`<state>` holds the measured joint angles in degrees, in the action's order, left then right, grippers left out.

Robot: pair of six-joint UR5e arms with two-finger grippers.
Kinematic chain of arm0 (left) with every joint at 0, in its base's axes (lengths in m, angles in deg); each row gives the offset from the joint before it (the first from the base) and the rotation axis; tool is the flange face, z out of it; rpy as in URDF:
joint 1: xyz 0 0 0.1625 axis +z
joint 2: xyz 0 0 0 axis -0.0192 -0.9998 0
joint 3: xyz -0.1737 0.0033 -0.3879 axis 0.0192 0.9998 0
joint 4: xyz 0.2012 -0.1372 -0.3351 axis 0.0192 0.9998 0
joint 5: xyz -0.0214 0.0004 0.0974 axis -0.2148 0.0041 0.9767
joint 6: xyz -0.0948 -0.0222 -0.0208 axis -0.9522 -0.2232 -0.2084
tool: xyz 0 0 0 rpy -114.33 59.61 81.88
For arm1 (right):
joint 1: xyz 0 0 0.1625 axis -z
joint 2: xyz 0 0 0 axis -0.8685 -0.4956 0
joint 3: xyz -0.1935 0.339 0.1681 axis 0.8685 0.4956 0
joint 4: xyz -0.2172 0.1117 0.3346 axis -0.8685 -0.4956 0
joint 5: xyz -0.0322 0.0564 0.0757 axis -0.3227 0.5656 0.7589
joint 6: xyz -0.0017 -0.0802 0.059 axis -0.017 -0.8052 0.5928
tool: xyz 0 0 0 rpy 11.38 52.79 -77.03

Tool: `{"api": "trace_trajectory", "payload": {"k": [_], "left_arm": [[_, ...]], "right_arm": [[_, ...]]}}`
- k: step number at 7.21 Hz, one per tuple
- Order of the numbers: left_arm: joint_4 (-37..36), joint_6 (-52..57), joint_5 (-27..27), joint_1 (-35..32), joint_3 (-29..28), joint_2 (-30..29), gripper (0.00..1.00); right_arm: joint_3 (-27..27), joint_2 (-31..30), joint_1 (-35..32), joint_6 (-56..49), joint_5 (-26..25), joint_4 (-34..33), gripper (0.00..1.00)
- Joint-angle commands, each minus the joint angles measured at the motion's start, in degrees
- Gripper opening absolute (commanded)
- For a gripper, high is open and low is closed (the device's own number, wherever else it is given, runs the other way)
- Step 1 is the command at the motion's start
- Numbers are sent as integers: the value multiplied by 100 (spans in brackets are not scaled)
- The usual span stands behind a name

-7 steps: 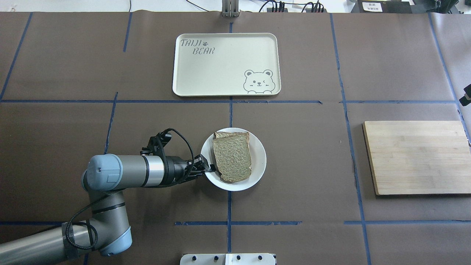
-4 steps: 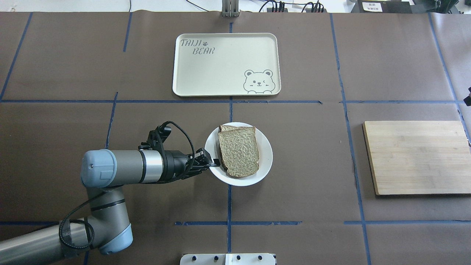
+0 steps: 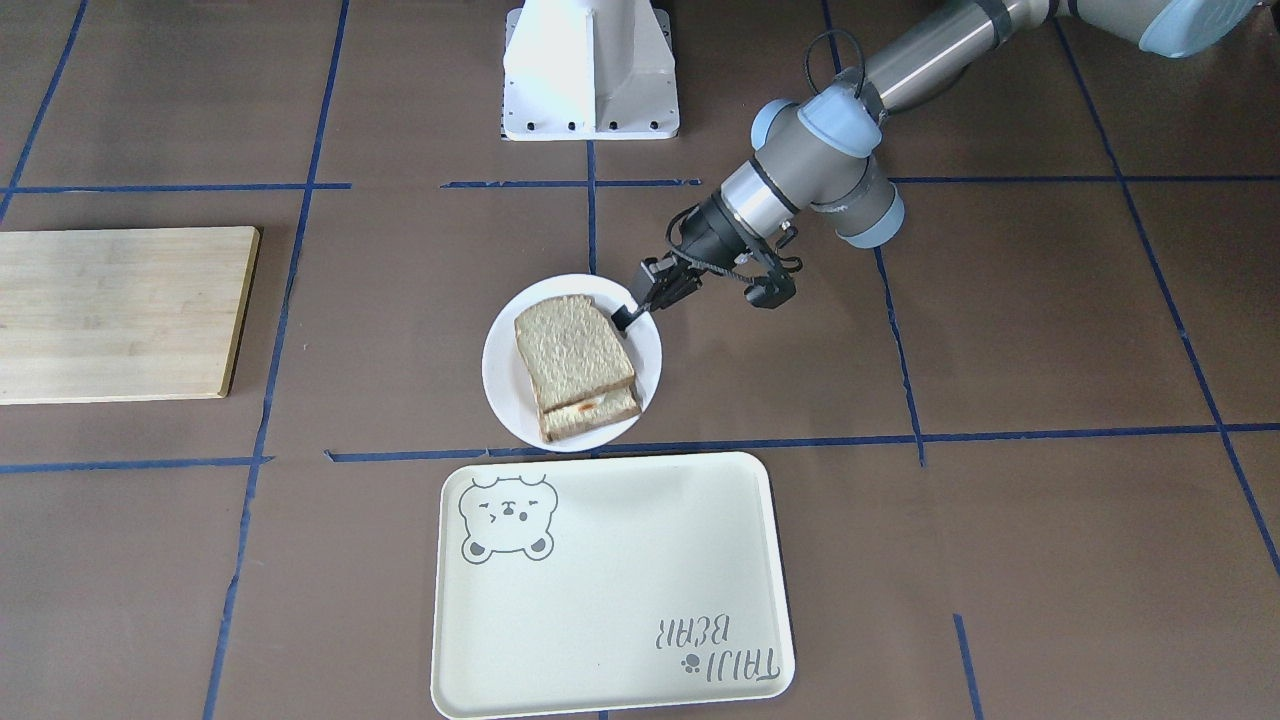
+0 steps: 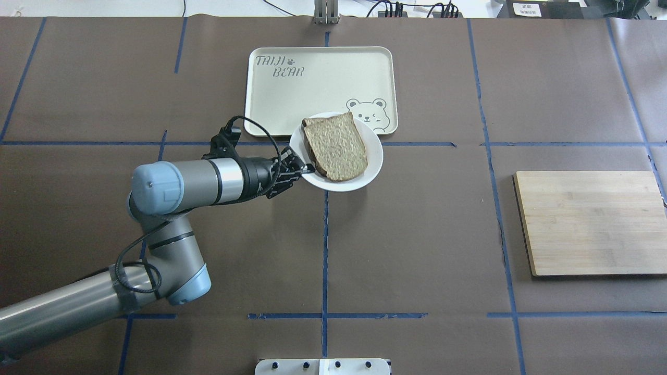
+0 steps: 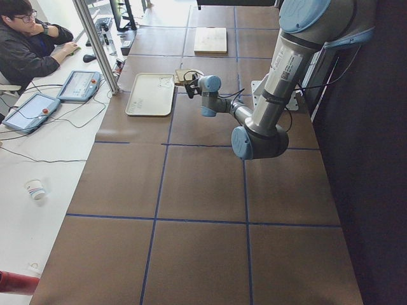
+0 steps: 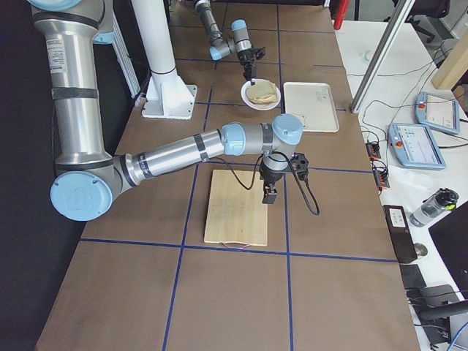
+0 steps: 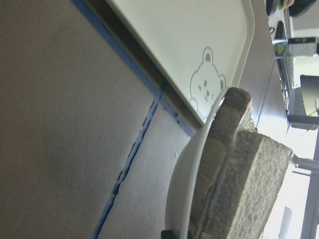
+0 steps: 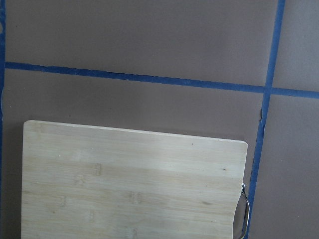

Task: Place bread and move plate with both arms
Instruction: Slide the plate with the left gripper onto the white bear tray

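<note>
Brown paper covers your table (image 4: 417, 234). Your left gripper (image 4: 308, 168) pinches the plate (image 4: 338, 185) by its rim so the bread (image 4: 336, 148) lies untouched on it, at the tray (image 4: 312, 88) corner. You cannot tell your right gripper (image 6: 270, 194) opening.

tabletop (image 4: 417, 234): brown covering, blue tape lines (image 4: 324, 245) in a grid | cream bear tray (image 4: 312, 88): flat, far side, middle | wooden board (image 4: 589, 224): flat, robot's right, well apart from tray | white base block (image 3: 590, 70): robot's edge
</note>
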<state>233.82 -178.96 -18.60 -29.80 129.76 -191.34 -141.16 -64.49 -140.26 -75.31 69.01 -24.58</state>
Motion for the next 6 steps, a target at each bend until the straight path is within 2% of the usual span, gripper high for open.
{"api": "trace_trajectory", "payload": {"k": [1, 4, 6], "left_arm": [[-100, -765, 261, -494, -1415, -862, 0], [-504, -890, 471, -610, -2025, -1267, 0], [-504, -890, 471, -601, -2106, -1304, 2]], "right_arm": [[9, -395, -202, -364, -9, 352, 100], [9, -467, -300, -375, -9, 380, 100], [9, -459, -300, -358, -9, 380, 100]]}}
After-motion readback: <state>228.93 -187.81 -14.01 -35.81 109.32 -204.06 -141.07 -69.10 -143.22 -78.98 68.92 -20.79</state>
